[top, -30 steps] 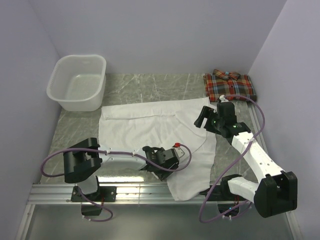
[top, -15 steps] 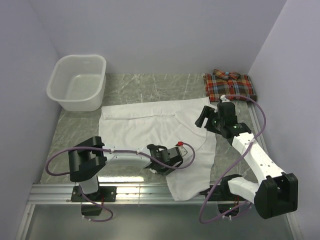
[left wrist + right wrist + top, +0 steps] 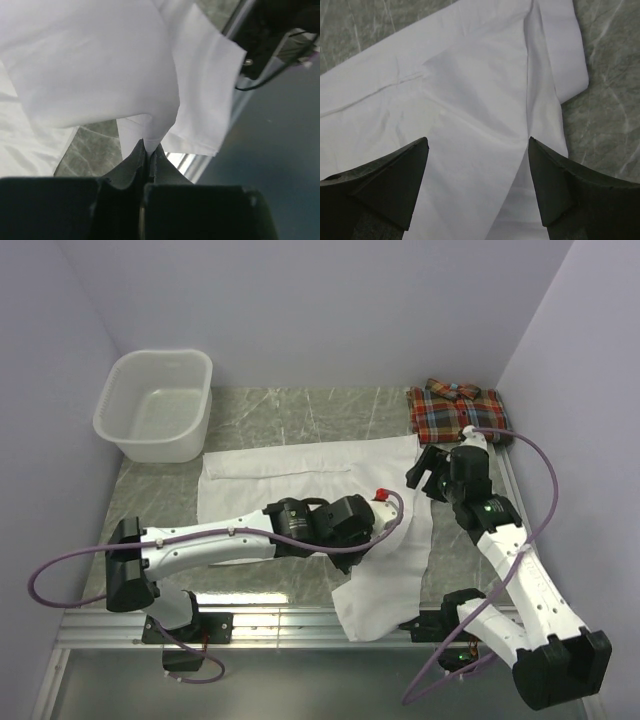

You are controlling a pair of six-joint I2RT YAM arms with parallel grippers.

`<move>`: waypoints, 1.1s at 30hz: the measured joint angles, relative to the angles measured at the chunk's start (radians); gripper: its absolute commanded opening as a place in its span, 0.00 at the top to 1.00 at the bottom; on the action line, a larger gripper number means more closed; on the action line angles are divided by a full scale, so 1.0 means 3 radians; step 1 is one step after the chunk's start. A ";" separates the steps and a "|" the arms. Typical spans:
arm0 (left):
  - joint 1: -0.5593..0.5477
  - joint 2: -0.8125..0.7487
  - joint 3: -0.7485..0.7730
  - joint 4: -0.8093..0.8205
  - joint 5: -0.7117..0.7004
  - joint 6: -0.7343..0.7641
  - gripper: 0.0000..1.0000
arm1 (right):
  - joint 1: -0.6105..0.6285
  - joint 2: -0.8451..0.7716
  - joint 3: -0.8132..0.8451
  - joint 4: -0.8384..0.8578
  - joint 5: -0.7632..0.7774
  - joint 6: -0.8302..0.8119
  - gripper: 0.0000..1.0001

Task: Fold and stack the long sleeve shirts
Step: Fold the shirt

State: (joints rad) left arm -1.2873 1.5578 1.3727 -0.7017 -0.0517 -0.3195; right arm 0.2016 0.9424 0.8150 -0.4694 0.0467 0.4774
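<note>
The white long sleeve shirt (image 3: 290,480) lies spread over the middle of the table. My left gripper (image 3: 383,523) is shut on a fold of its near edge and holds it lifted. In the left wrist view the cloth (image 3: 100,65) is pinched between the closed fingertips (image 3: 149,146) and drapes away from them. My right gripper (image 3: 425,470) hovers open over the shirt's right side. In the right wrist view its fingers (image 3: 477,142) straddle flat white cloth (image 3: 470,100) and touch nothing. The plaid long sleeve shirt (image 3: 458,410) lies folded at the back right.
A white plastic basket (image 3: 155,405) stands at the back left. The metal rail (image 3: 300,620) runs along the near table edge, and the shirt's lower corner (image 3: 375,600) hangs over it. Walls close in the left, back and right sides.
The left gripper shut on the shirt's near edge, then swung right and away from the rail, pulling that cloth up and over. The right gripper drew back slightly and stayed open.
</note>
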 measured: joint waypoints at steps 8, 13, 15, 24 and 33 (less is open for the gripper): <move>0.0000 -0.0103 0.0136 -0.0099 0.0652 0.0149 0.99 | -0.0011 -0.0254 0.0013 0.0000 0.0163 0.0013 0.13; 0.0014 -0.0103 0.0202 -0.0116 0.0860 0.0155 0.99 | -0.0011 -0.0254 0.0013 0.0000 0.0168 0.0017 0.14; 0.0093 -0.0097 0.0202 -0.0075 0.0977 0.0144 0.99 | -0.0011 -0.0253 0.0013 0.0000 0.0167 0.0018 0.14; 0.1106 0.0383 0.0615 0.0034 0.1325 0.0045 1.00 | -0.0011 -0.0263 -0.0001 0.0001 0.0167 0.0027 0.14; 0.2080 0.0802 0.0974 0.0175 0.1630 -0.0303 1.00 | -0.0013 -0.0296 -0.0098 -0.0003 0.0116 0.0027 0.14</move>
State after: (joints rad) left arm -0.6632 1.7985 1.6650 -0.6491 0.4374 -0.4103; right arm 0.1978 0.8536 0.7856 -0.4702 0.0814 0.4854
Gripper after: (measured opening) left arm 0.031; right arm 0.862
